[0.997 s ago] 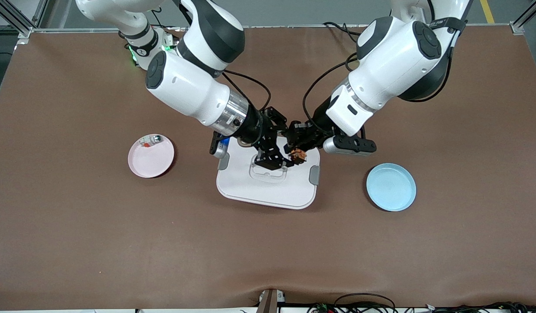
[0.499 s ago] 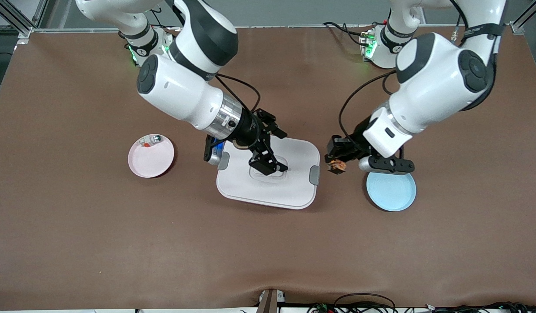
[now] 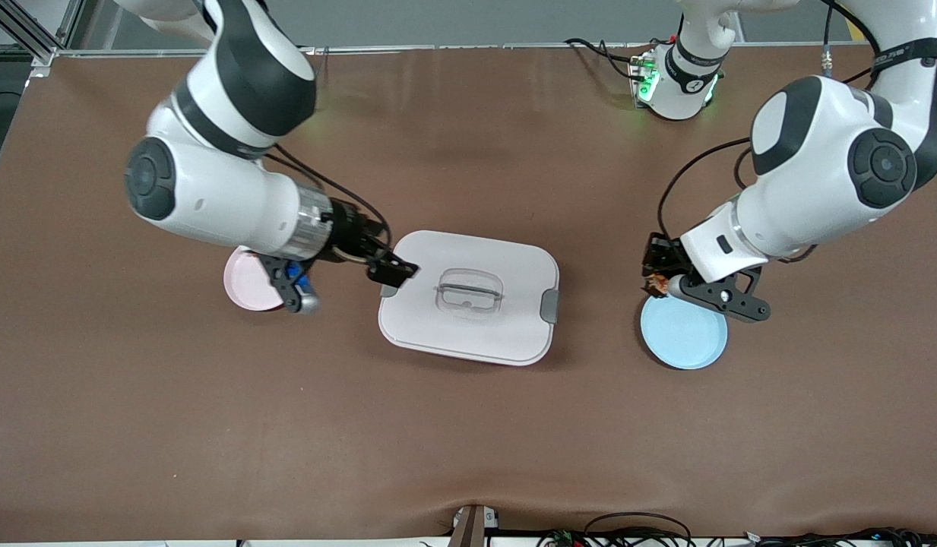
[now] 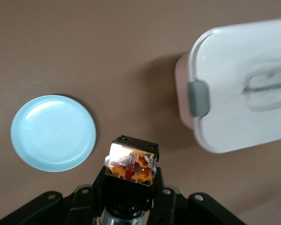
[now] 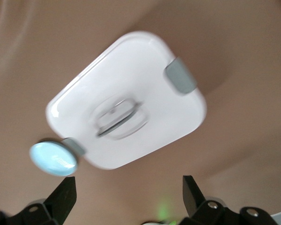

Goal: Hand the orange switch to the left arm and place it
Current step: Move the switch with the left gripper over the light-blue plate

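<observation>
1. the left hand hung just over the rim of the blue plate, at the edge toward the box, its fingers clamped on the orange switch.
2. in the left wrist view the orange switch sat between the fingertips of the left hand, its orange and clear face up toward the camera, above bare counter between the blue plate and the box.
3. the right hand was over the counter at the edge of the box toward the right arm's end, beside a grey latch, its fingers spread wide apart and holding nothing.
4. in the right wrist view the two fingers stood far apart, with the box and the blue plate seen past them.
5. the box lay shut in the middle of the counter, between the two plates, its clear handle recessed in the lid.
6. the pink plate lay toward the right arm's end, partly hidden under the right arm's wrist.
</observation>
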